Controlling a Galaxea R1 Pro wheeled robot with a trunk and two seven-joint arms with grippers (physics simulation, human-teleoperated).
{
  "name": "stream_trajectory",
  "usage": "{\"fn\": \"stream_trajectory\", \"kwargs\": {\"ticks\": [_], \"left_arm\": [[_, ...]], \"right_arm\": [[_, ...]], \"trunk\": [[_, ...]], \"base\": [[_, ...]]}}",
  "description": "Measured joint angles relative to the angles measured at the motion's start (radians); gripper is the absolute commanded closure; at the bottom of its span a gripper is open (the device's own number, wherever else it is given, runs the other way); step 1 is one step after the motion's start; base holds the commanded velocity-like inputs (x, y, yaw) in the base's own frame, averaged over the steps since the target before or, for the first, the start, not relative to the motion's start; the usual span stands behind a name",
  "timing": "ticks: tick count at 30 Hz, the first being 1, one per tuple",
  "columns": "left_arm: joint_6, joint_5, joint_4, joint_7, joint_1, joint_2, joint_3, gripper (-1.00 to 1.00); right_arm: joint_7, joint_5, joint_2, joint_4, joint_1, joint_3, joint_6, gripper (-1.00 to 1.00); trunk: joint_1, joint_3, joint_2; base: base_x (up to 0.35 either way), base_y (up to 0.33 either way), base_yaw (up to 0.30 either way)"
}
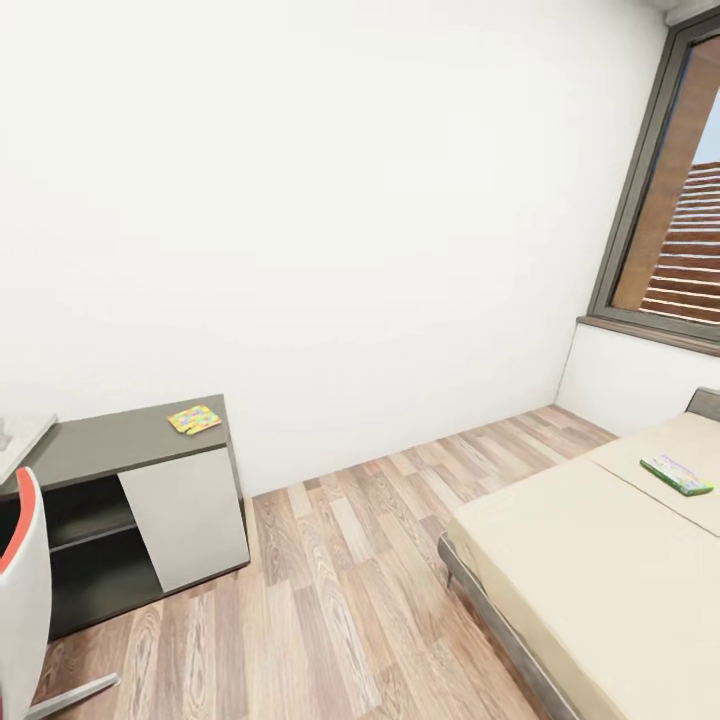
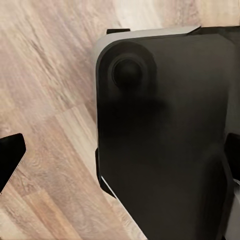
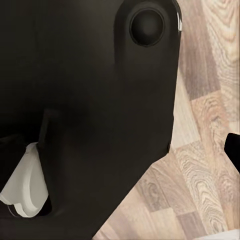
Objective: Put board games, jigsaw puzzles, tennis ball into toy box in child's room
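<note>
In transit; head view faces a white wall.

- Lower left of frame: a thin multicolour jigsaw puzzle square (image 1: 194,419) lies flat on the dark grey cabinet top (image 1: 110,440), near its right-hand edge. A sliver of the pale grey worktop (image 1: 22,440) shows at the far left edge. I cannot see the toy box from here.
- Right edge of frame: a flat green-edged pale blue board game box (image 1: 677,475) rests on the beige mattress of the bed (image 1: 590,560), close to the headboard end.
- Red-and-white chair back (image 1: 22,590) sits at the lower left, just beside the cabinet.
- Both wrist views look down on wood-plank floor (image 2: 45,100) past dark robot body; how wide either set of jaws stands I cannot tell, nor whether they hold anything.

Risks for you, as I judge them:
- Swinging toward the cabinet could clip the chair.
- The bed frame corner (image 1: 447,552) juts into your path; the base may catch it.
- The puzzle is thin and near an edge; a sloppy approach could push it off.
</note>
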Motion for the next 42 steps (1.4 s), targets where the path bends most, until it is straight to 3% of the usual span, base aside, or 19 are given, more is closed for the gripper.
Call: {"fn": "stream_trajectory", "kwargs": {"ticks": [10,30,42], "left_arm": [[-0.048,0.000,-0.039,0.003,0.000,0.018,-0.001,-1.00],[-0.047,0.000,-0.114,0.004,-0.007,0.037,0.000,-1.00],[-0.046,-0.001,-0.151,0.004,-0.062,0.045,0.001,-1.00]], "right_arm": [[0.000,0.001,-0.001,0.000,0.000,0.001,0.000,-1.00],[0.000,-0.003,0.009,-0.001,0.000,-0.003,-0.001,-1.00],[0.007,-0.003,0.019,-0.086,0.000,-0.003,-0.042,-1.00]], "trunk": [[-0.038,0.031,0.070],[-0.115,0.094,0.210],[-0.161,0.132,0.295]], "base": [[0.000,0.000,0.000],[0.000,0.000,0.000],[0.000,0.000,0.000]]}}
